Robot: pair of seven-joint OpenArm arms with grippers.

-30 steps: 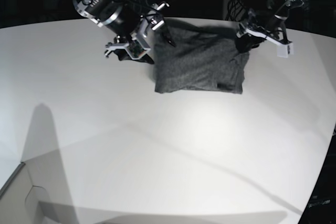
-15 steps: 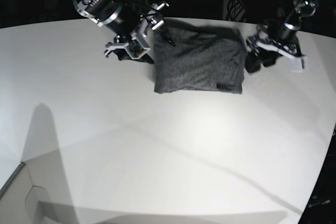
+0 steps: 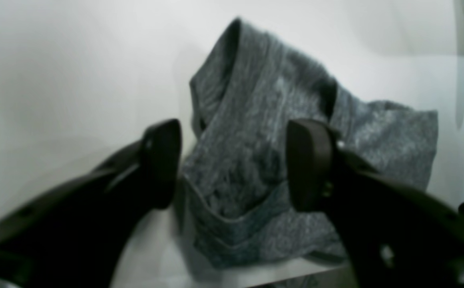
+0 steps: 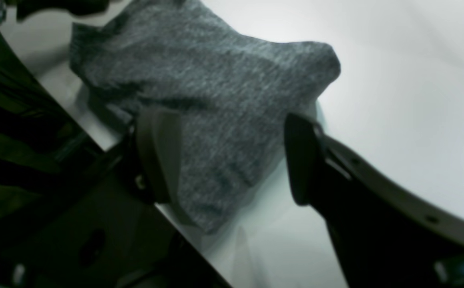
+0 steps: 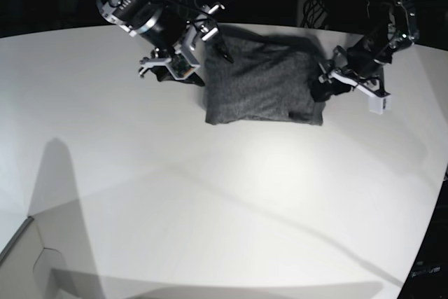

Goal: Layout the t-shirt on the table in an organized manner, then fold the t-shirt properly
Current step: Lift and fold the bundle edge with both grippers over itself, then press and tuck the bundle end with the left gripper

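The dark grey t-shirt [image 5: 262, 85] lies folded into a compact rectangle near the far edge of the white table [image 5: 210, 194]. At the shirt's right edge my left gripper [image 5: 323, 87] stands open. In the left wrist view its fingers [image 3: 162, 160] are wide apart, with a hemmed fold of the t-shirt [image 3: 255, 120] lying beyond them. My right gripper [image 5: 210, 54] hovers at the shirt's far left corner, also open. In the right wrist view its gripper [image 4: 228, 158] straddles the cloth [image 4: 208, 80] without pinching it.
The table's far edge runs just behind the shirt, with dark equipment and cables [image 5: 308, 5] beyond it. A pale box edge [image 5: 28, 257] shows at the lower left. A wide stretch of white tabletop lies in front of the shirt.
My left gripper opened, swung away from the shirt's far right corner, then came back lower along the right edge. The shirt's right side now lies flatter. The right arm has not moved.
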